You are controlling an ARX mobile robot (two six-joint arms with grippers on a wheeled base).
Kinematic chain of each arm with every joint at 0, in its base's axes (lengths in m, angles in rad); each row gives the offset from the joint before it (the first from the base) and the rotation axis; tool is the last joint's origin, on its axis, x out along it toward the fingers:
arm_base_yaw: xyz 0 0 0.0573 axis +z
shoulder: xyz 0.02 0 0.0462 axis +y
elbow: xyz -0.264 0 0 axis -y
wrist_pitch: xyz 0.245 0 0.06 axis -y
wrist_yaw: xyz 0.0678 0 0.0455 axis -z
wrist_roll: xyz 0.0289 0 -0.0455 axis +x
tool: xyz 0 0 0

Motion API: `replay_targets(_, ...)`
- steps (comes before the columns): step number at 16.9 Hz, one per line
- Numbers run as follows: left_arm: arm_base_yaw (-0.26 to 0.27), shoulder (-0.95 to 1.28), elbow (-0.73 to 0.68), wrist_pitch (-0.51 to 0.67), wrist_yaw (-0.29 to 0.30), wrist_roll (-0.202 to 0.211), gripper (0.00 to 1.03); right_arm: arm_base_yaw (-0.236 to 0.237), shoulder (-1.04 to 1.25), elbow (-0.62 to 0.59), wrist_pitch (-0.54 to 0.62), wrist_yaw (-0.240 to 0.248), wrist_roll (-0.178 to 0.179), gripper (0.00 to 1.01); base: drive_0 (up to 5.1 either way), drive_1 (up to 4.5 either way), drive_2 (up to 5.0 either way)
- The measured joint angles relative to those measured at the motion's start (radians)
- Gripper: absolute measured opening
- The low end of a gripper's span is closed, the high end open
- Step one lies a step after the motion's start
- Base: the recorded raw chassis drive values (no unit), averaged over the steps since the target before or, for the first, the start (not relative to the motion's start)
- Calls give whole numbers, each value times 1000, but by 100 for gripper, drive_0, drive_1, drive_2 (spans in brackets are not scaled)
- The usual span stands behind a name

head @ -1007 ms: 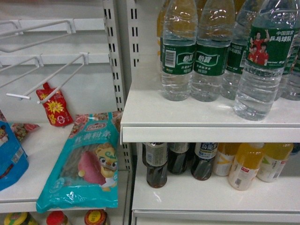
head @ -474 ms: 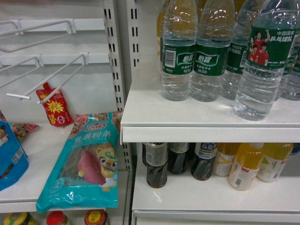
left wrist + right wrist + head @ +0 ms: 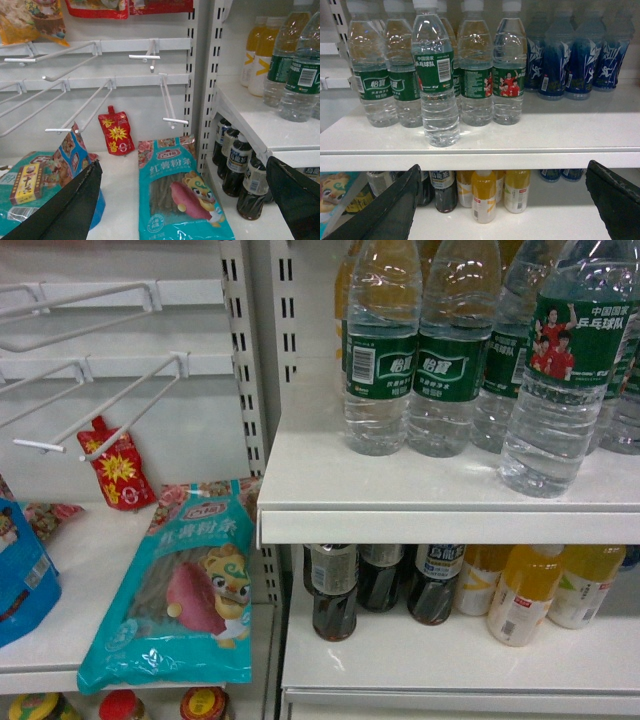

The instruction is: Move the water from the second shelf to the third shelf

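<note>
Several clear water bottles with green labels stand on the upper white shelf (image 3: 440, 485). One water bottle (image 3: 560, 370) (image 3: 437, 80) stands forward of the rest, near the shelf's front edge. The shelf below (image 3: 450, 655) (image 3: 545, 220) holds dark tea bottles and orange juice bottles. My right gripper (image 3: 502, 200) is open, its black fingers (image 3: 385, 210) spread wide at the level of the lower shelf, below and in front of the forward water bottle. My left gripper (image 3: 182, 200) is open too, facing the left rack, holding nothing. Neither gripper shows in the head view.
A teal noodle packet (image 3: 180, 585) (image 3: 182, 192) lies on the left rack's shelf beside a red sachet (image 3: 115, 465) and blue bag (image 3: 20, 580). White peg hooks (image 3: 90, 100) jut out above. Dark blue drink bottles (image 3: 575, 55) stand right of the water. Jars (image 3: 120, 706) sit below.
</note>
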Motion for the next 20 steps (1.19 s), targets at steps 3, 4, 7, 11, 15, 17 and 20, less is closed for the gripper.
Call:
replay_targets(3, 0, 0, 0, 0, 0, 0, 98, 0, 0, 0, 0, 0, 0, 98, 0, 0, 0)
replay_targets(4, 0, 0, 0, 0, 0, 0, 98, 0, 0, 0, 0, 0, 0, 98, 0, 0, 0)
replay_targets(7, 0, 0, 0, 2, 0, 0, 98, 0, 0, 0, 4, 0, 0, 98, 0, 0, 0)
replay_targets(11, 0, 0, 0, 0, 0, 0, 98, 0, 0, 0, 1, 0, 0, 98, 0, 0, 0)
replay_targets(15, 0, 0, 0, 0, 0, 0, 98, 0, 0, 0, 1, 0, 0, 98, 0, 0, 0)
replay_targets(17, 0, 0, 0, 0, 0, 0, 98, 0, 0, 0, 1, 0, 0, 98, 0, 0, 0)
replay_targets(20, 0, 0, 0, 0, 0, 0, 98, 0, 0, 0, 0, -1, -2, 98, 0, 0, 0)
